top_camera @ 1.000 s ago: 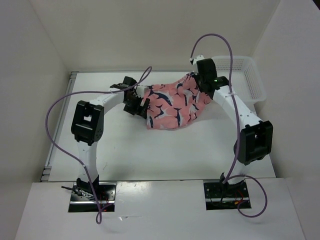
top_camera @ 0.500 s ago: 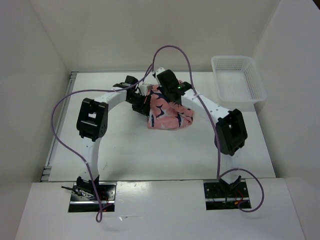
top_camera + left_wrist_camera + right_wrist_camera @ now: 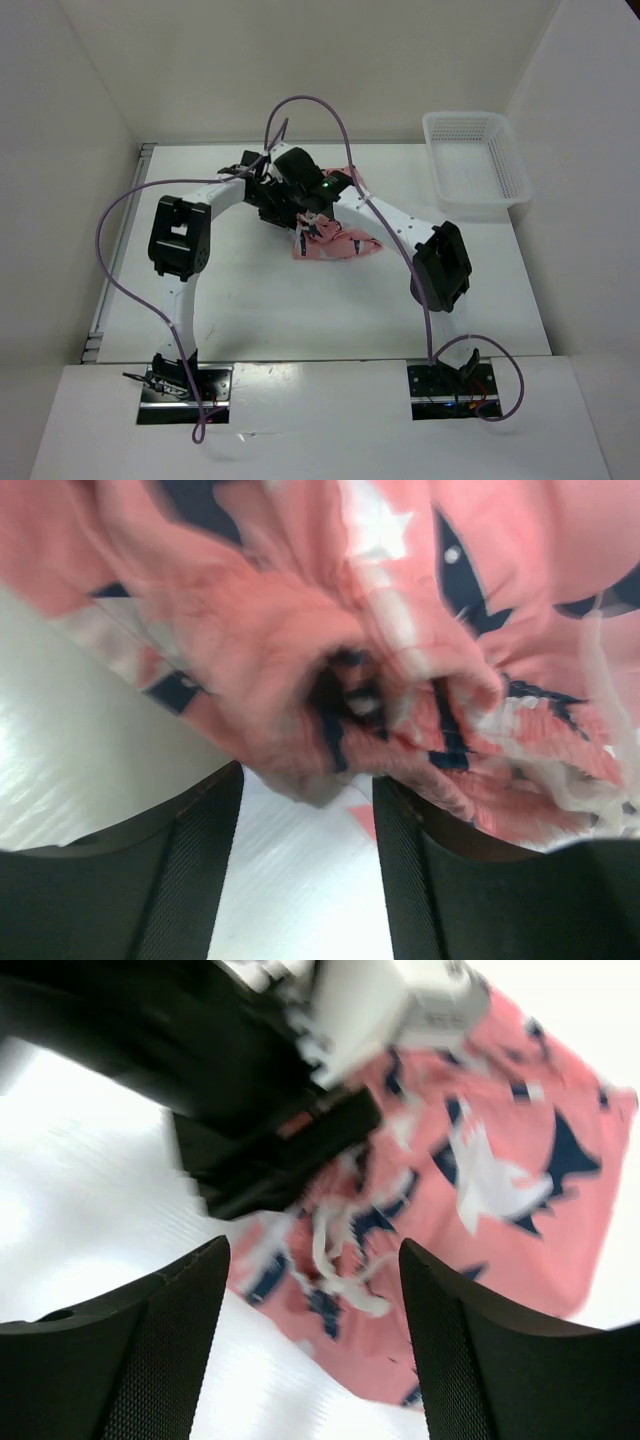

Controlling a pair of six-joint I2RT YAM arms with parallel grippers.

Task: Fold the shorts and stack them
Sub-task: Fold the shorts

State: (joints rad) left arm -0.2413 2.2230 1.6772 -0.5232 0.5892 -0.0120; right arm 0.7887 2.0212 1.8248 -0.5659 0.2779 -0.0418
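The salmon-pink shorts (image 3: 340,243) with navy-and-white shapes lie bunched and doubled over at mid-table. Both grippers meet over their left end. My left gripper (image 3: 272,203) comes in from the left. In the left wrist view its fingers (image 3: 200,870) stand apart with bare table between them, and a blurred bunch of the shorts (image 3: 300,630) sits right at the tips. My right gripper (image 3: 305,212) is open well above the shorts (image 3: 500,1160), with the white drawstring (image 3: 340,1260) between its fingers untouched. The left gripper's black-and-white body (image 3: 300,1090) fills the upper left of the right wrist view.
A white plastic mesh basket (image 3: 437,170) stands at the back right corner. Purple cables arch above both arms. White walls close in the table on the left, back and right.
My right gripper swept from the back right to the left, carrying the shorts' right side over onto the left, then opened and let go. The left gripper narrowed somewhat.
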